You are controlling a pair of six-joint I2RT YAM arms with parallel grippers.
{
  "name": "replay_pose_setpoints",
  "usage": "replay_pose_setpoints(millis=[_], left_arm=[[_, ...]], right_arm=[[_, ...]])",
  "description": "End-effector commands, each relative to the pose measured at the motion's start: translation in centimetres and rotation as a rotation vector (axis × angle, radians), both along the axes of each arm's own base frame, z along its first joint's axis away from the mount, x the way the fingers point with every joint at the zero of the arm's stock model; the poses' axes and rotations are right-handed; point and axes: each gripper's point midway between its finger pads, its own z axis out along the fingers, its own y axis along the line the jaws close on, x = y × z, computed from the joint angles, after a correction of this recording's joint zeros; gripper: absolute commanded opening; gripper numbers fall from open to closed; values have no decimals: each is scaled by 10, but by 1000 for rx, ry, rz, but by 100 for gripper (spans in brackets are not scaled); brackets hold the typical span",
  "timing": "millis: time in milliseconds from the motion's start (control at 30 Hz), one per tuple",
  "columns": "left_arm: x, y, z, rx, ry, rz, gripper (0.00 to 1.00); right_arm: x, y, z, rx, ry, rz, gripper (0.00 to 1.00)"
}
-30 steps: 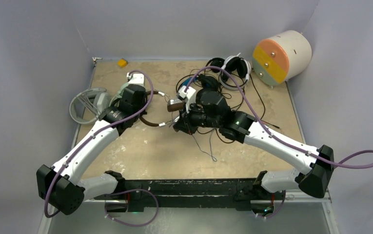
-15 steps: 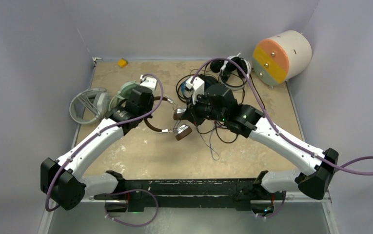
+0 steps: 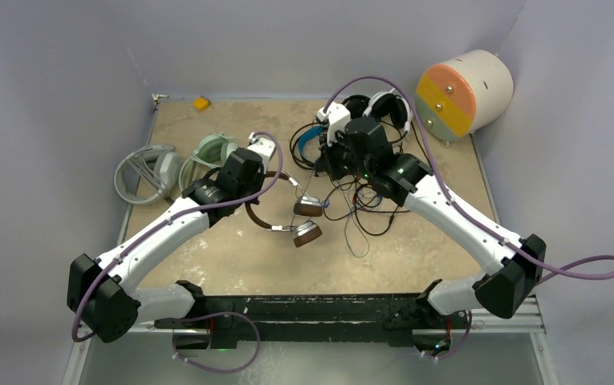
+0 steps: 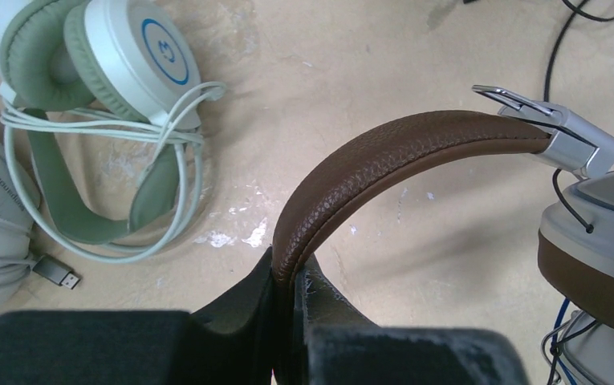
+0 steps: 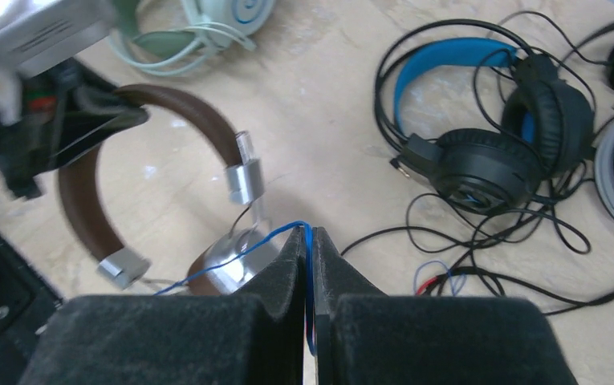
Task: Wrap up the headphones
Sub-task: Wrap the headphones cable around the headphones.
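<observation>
The brown headphones sit near the middle of the worktop, and both arms are on them. The left hand is clenched on the brown leather headband, pinching it edge-on. The two silver-and-brown cups hang off toward three o'clock of that grip. I can't tell whether the cups rest on the worktop or hang just clear of it.

The right hand is clamped shut on a thin blue cable. That cable runs back toward the silver cup, so I take it to be this headset's own lead, held ready for winding.

The mint-green headset lies at about ten o'clock with its cord already looped round it. The black headset with the blue headband lies at about one o'clock in a mess of loose black cables.

That mess is what worries me. The blue lead passes close to it, and a wide sweep of the right arm could catch a black loop and drag the neighbouring headset along. The lead is also very fine. It could slide out of the pinch, or a hard pull could strain it where it enters the cup. The headband is held only by a narrow nip, so it could swivel and swing the cups.
</observation>
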Motion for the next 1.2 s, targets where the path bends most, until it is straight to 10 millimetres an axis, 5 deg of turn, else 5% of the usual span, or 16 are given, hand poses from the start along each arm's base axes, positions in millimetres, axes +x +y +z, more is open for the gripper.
replay_pose_setpoints(millis=[0,433,600,900,1167], left_arm=[[-10,-21,-1,-32,12,-85,0],[-55,-49,19,-251,115,-182,0],[-78,-73,64,-463,143,-257,0],[-120,-103,167,-833,200,-358,0],[-131,-108,214,-952,241,-348,0]], right_arm=[[29,-9,7,-4,-57,-80,0],[55,-32,-57,141,201,-91,0],[44,-19,-72,214,219,-4,0],[17,-3,-67,390,112,160,0],[14,8,-56,539,-44,245,9]])
